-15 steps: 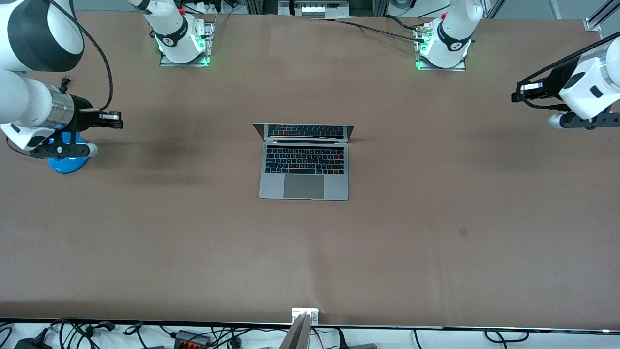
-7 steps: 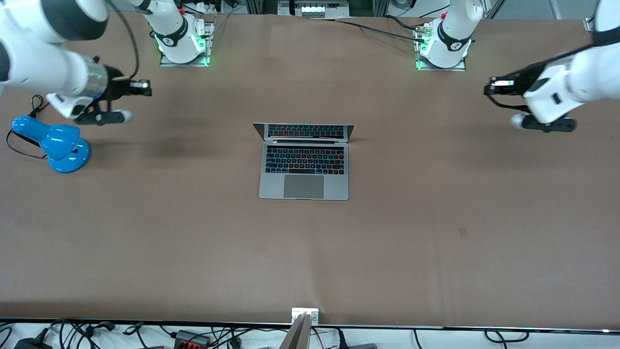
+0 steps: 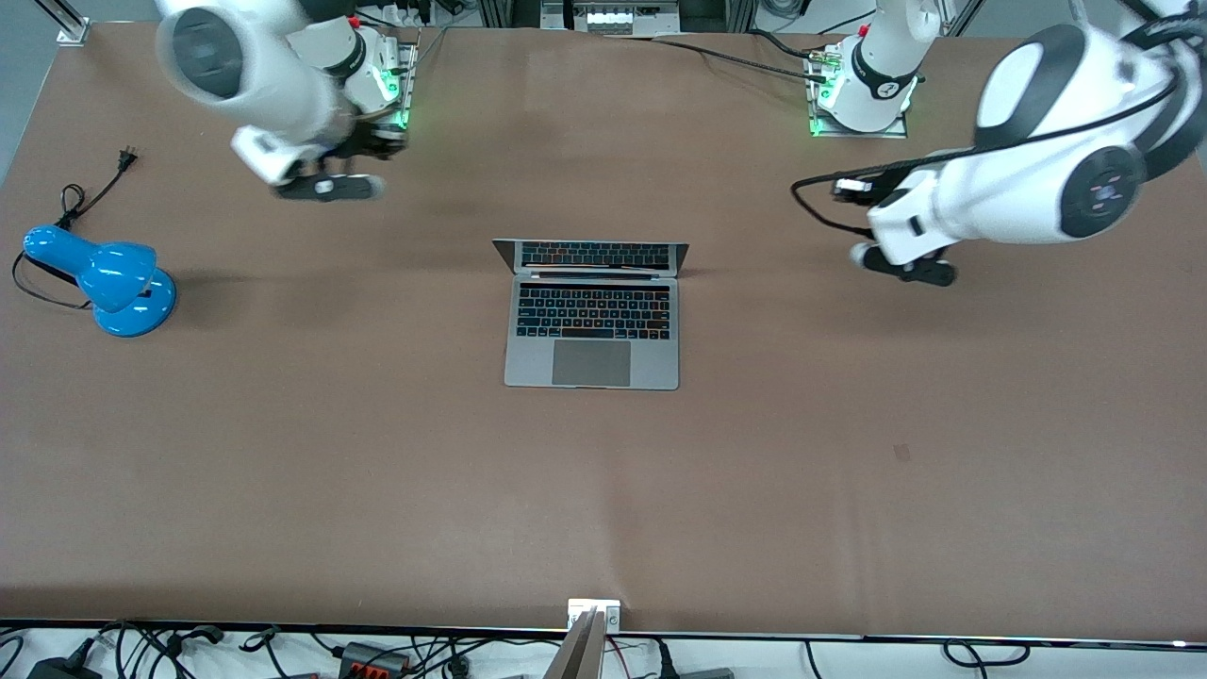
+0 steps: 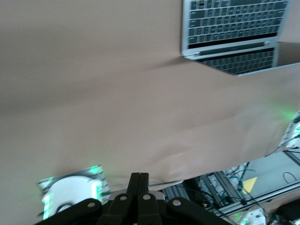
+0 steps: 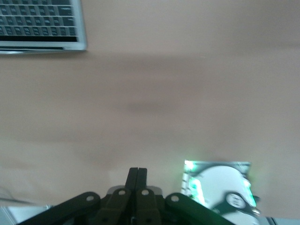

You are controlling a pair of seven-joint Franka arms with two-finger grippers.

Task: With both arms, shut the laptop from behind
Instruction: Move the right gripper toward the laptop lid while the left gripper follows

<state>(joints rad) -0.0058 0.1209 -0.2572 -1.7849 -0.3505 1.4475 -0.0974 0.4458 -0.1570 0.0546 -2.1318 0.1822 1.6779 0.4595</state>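
The laptop lies open in the middle of the table, its lid raised toward the arms' bases and its trackpad toward the front camera. My right gripper hangs shut over the table beside the right arm's base, well clear of the laptop. My left gripper hangs shut over bare table toward the left arm's end, level with the lid. The left wrist view shows shut fingers and the laptop some way off. In the right wrist view the fingers press together, with a corner of the laptop showing.
A blue desk lamp with a black cord stands at the right arm's end of the table. The arms' base plates glow green at the table's edge farthest from the front camera. Brown tabletop surrounds the laptop.
Both arms have swung in from the table's ends toward the middle and toward their bases. The right arm has moved off the lamp. The laptop has not moved.
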